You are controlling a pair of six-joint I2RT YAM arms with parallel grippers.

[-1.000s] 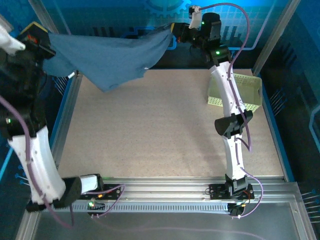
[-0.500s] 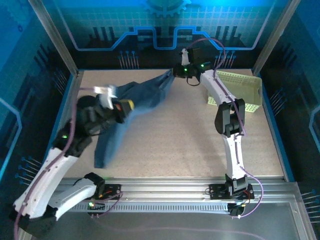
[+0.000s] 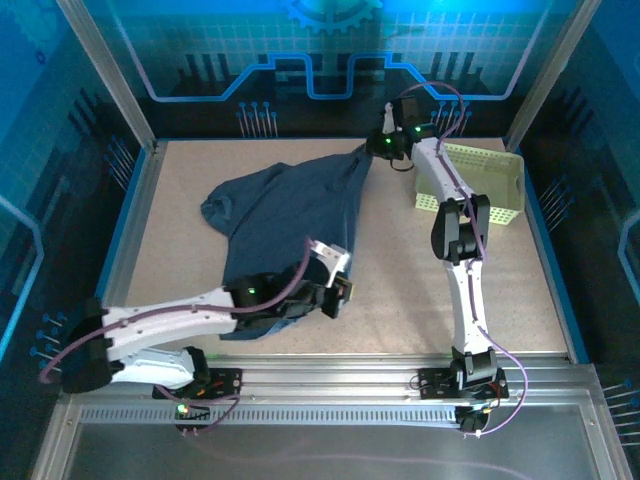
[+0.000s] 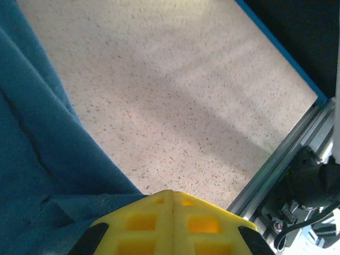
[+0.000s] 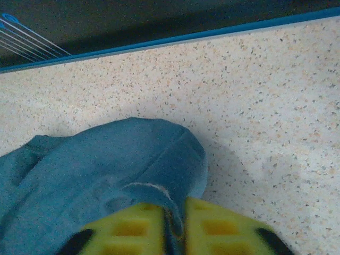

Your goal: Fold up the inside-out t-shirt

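The inside-out t-shirt (image 3: 285, 215), dark slate blue and wrinkled, lies spread on the table from the far middle toward the near centre. My left gripper (image 3: 343, 290) is raised above the table at its near right corner. In the left wrist view its yellow fingers (image 4: 172, 195) are pressed together, and the shirt (image 4: 37, 159) runs under them from the left. My right gripper (image 3: 378, 150) is at the shirt's far right corner. A fold of the shirt (image 5: 106, 164) with a pale seam fills the narrow gap between the right gripper's fingers (image 5: 178, 210).
A pale yellow-green perforated basket (image 3: 490, 180) stands at the back right, beside the right arm. An aluminium rail (image 3: 330, 375) runs along the near edge and shows close to the left gripper (image 4: 287, 164). A blue frame edge (image 5: 159, 40) borders the far side.
The shirt, held stretched in the air a second ago, now lies on the table. The left arm swung down from the far left to the near centre. The right gripper lowered and moved slightly right.
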